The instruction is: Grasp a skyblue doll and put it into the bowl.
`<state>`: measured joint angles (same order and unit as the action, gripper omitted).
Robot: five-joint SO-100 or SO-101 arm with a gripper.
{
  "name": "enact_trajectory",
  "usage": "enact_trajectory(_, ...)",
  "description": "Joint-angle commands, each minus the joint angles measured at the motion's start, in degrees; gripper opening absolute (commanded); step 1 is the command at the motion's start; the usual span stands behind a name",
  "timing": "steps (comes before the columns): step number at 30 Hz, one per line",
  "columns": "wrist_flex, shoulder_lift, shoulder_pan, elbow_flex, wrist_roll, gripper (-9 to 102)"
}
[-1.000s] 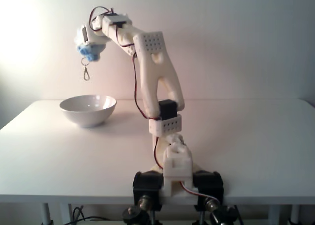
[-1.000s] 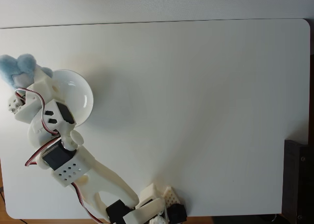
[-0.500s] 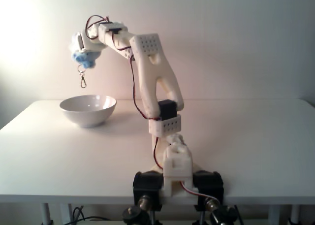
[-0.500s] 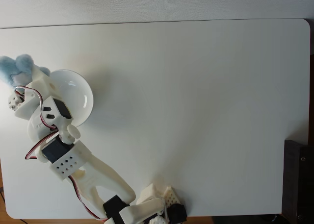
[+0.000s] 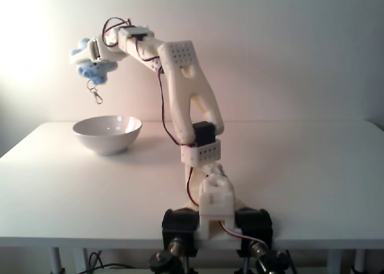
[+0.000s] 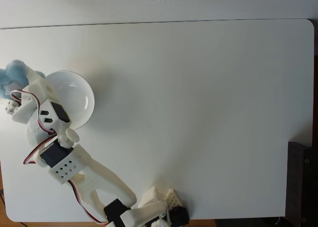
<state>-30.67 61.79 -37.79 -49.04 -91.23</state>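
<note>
Fixed view from the front first: I have the gripper (image 5: 84,57) opening around the skyblue doll (image 5: 91,71), held high in the air with its metal clasp (image 5: 95,95) dangling free. It sits above and a little to the left of the bowl (image 5: 107,134) on the table (image 5: 300,160).

From the other fixed view, looking down, the skyblue doll (image 6: 11,74) pokes out past the bowl's (image 6: 82,95) left rim, not over its middle.

I judge this the release step; I'm opening the gripper to let go.
</note>
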Motion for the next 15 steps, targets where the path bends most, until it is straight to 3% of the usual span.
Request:
enact_trajectory(1,1.23,1.93,0.44,1.23,0.35,44)
enact_trajectory(15,1.32,4.75,0.35,1.23,0.44,45)
